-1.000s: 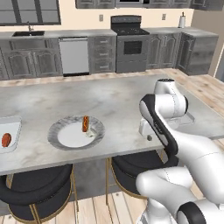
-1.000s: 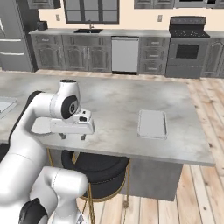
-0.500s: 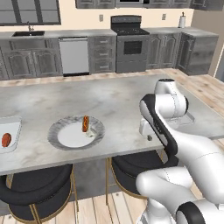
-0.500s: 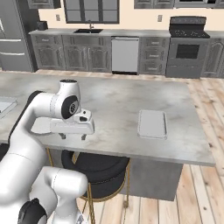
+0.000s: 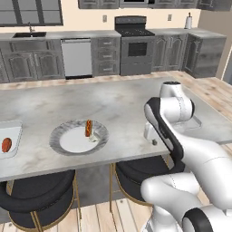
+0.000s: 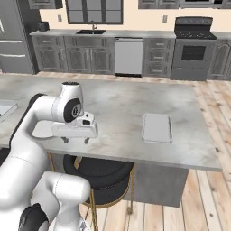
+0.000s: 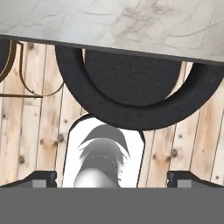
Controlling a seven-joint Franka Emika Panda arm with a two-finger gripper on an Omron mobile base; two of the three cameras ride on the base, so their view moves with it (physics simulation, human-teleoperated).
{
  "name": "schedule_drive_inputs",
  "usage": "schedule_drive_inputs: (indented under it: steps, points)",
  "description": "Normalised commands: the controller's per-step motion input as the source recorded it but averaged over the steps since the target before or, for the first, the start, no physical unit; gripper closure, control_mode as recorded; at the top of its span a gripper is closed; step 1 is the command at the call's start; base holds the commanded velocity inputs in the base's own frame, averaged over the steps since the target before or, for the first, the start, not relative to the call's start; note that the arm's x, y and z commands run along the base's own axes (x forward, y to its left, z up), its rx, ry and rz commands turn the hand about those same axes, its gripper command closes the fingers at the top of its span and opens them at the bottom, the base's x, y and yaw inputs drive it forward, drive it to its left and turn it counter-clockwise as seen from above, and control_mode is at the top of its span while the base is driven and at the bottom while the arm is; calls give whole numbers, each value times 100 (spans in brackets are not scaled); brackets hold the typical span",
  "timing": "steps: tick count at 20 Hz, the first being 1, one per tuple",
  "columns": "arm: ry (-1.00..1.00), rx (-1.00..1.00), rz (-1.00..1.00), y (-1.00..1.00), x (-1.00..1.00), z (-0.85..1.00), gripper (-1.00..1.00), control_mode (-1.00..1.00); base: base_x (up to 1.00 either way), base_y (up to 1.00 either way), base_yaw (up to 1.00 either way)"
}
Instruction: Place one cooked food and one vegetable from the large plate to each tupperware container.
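Left base view: plate (image 5: 63, 146) carries a hot dog (image 5: 88, 128); a reddish vegetable (image 5: 6, 145) lies in the container (image 5: 16, 131). Hand (image 6: 75, 140) wide, empty, over the surface (image 6: 122, 103) edge.

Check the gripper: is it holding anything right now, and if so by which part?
Nothing is held. The gripper is open and empty at the counter's near edge, pointing down at a stool.
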Motion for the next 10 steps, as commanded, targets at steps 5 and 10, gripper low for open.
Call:
schedule_drive_inputs:
  steps: [5, 10]
  points:
    - [-8, -4, 9, 78, 48, 7, -100, -100, 0, 0, 0]
    - [-3, 0, 16, 100, 82, 10, -100, -100, 0, 0, 0]
